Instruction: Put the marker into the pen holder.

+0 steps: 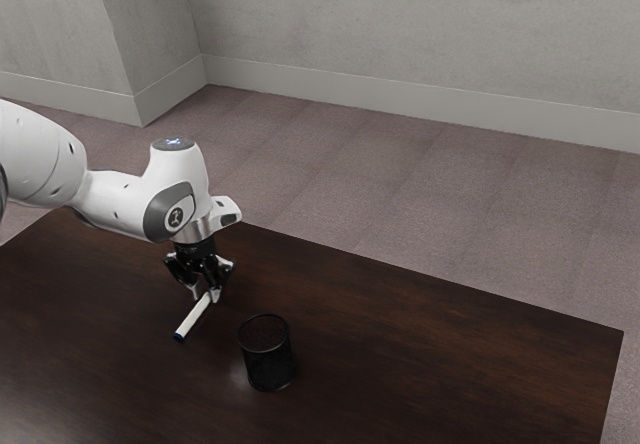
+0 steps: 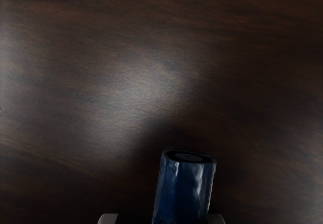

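The black two-finger gripper [image 1: 205, 292] was closed on the cylindrical white, blue-ended marker [image 1: 195, 317].

Table [image 1: 450, 364] grained wood, soft sheen; pen holder [image 1: 267, 364] mesh; marker end [image 2: 184, 193] glossy

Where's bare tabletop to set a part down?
Free: table between pen holder and its edge at the exterior view's right; also from marker toward the exterior view's left. Crowded: around the pincer, marker between its closed fingers, pen holder close by.
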